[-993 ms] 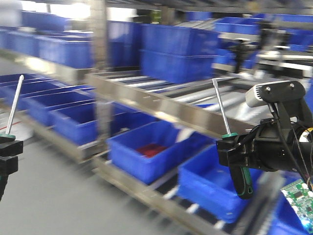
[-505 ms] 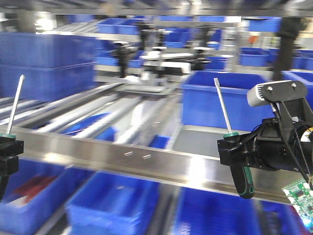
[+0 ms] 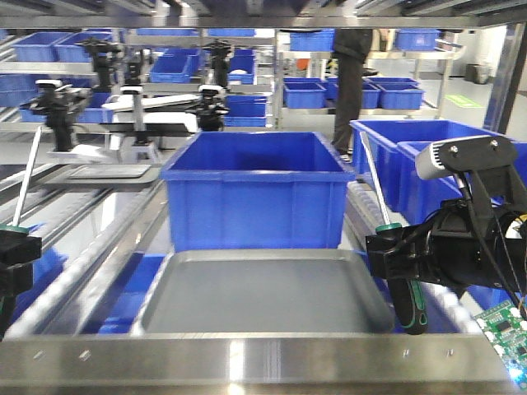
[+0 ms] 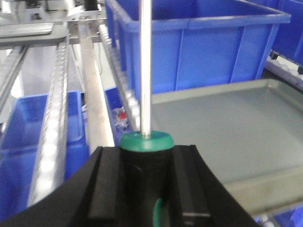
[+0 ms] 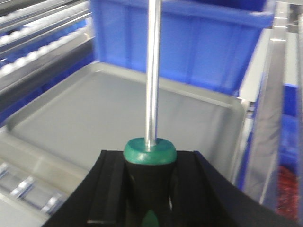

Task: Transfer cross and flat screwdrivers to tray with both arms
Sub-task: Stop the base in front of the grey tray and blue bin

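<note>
My left gripper [image 3: 15,251] at the left edge of the front view is shut on a screwdriver [image 3: 26,175] with a black and green handle, its steel shaft pointing up. In the left wrist view the gripper [image 4: 146,158] clamps the handle under its green collar [image 4: 146,141]. My right gripper [image 3: 395,253] is shut on the second screwdriver [image 3: 372,188], handle [image 3: 409,306] hanging below; in the right wrist view the gripper [image 5: 149,165] clamps it likewise. The grey metal tray [image 3: 268,292] lies low in the middle, between both grippers, and shows in both wrist views [image 4: 227,127] [image 5: 99,109].
A deep blue bin [image 3: 255,188] stands right behind the tray. More blue bins [image 3: 403,164] sit at the right and on back shelves. A steel rail [image 3: 247,362] runs along the front. Roller tracks [image 4: 52,123] flank the tray. Another robot [image 3: 140,103] stands at the back left.
The whole scene has swept sideways as the base moved: shelves of blue bins gave way to the grey tray and blue bin straight ahead. Both grippers keep their screwdrivers in the same pose.
</note>
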